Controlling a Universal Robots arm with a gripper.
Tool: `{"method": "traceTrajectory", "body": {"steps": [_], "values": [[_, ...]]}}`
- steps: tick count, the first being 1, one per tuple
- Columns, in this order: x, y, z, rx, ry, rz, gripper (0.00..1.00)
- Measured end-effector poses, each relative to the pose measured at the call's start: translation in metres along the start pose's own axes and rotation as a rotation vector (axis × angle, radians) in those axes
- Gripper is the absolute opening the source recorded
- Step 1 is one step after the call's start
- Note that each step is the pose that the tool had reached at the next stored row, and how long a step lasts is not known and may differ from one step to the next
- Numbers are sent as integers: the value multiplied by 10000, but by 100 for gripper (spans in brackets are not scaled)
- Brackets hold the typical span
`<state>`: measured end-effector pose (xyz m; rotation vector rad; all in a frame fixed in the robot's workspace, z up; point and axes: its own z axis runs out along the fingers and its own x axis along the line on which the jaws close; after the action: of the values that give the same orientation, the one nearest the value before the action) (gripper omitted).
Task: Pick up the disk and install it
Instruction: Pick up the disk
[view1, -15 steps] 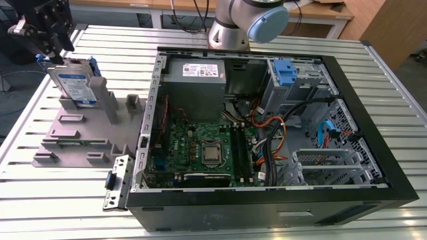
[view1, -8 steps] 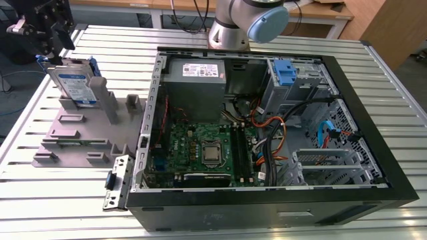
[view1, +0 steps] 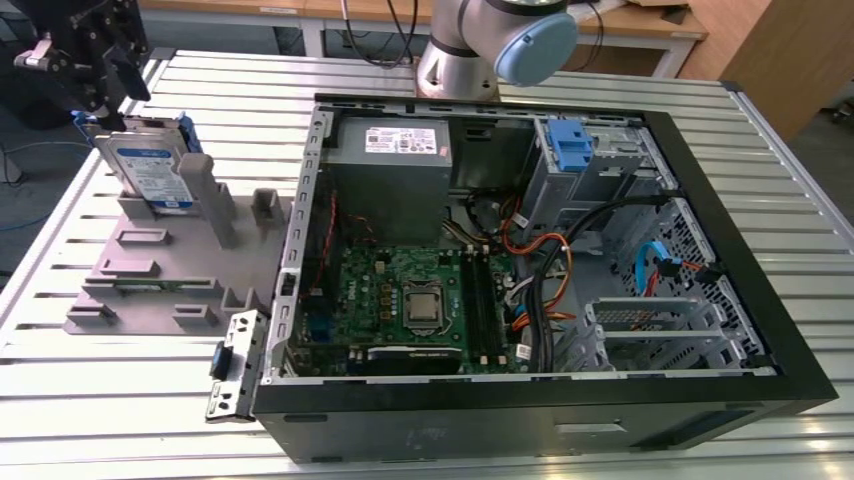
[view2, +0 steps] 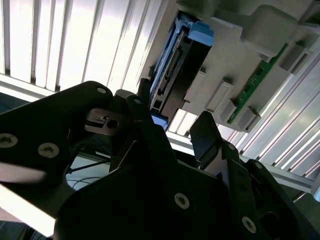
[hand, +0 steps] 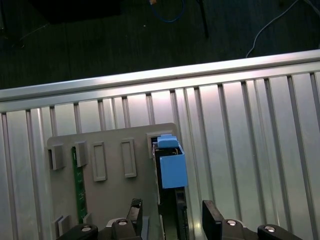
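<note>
Disk (view1: 150, 165) upright in grey fixture (view1: 147, 270), just below spread claw (hand: 173, 206).

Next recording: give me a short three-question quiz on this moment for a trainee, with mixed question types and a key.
1. True or false: the disk stands on edge in the grey holder, outside the open computer case.
2. Pick one. The gripper is:
A) shut on the disk
B) open, just above the disk
C) down inside the computer case
3. Fill in: the plastic rails on the disk's sides are ____ in colour.

Key: 1 true; 2 B; 3 blue.
</note>
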<state>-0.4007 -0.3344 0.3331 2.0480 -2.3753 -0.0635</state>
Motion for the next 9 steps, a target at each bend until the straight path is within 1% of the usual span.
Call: {"method": "traceTrajectory", "body": {"steps": [9], "values": [[0, 0, 10, 0, 0, 0, 59]]}}
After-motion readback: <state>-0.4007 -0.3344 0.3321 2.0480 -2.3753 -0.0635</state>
